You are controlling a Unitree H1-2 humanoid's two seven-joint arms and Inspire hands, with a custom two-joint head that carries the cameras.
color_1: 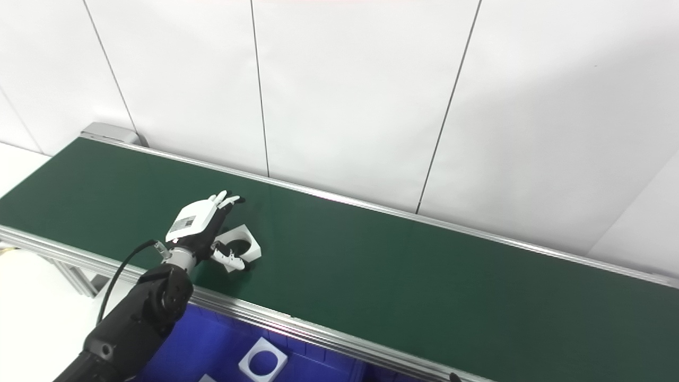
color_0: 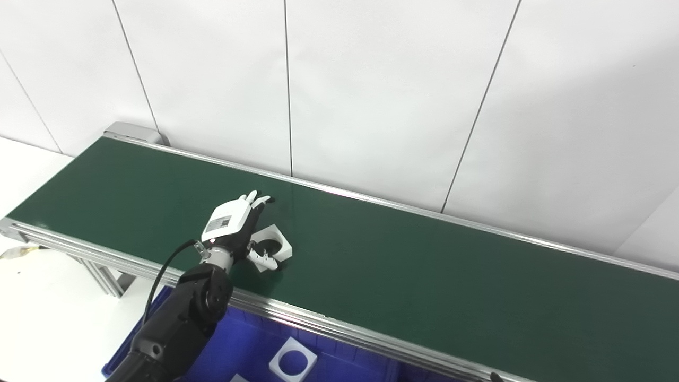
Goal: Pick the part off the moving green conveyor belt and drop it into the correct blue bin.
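Note:
A white square part with a round hole (color_0: 276, 242) lies flat on the green conveyor belt (color_0: 424, 265), near its front edge at the left. My left hand (color_0: 238, 225) is over the belt right beside the part's left side, fingers apart, thumb (color_0: 263, 259) reaching along the part's front edge. It holds nothing. The same part shows in the right eye view (color_1: 245, 242) next to the hand (color_1: 204, 223). My right hand is out of view, apart from a dark tip at the bottom edge (color_0: 496, 377).
A blue bin (color_0: 254, 350) sits below the belt's front rail, holding a white square part with a round hole (color_0: 293, 359). The belt's metal rail (color_0: 318, 318) runs between hand and bin. A white wall stands behind the belt.

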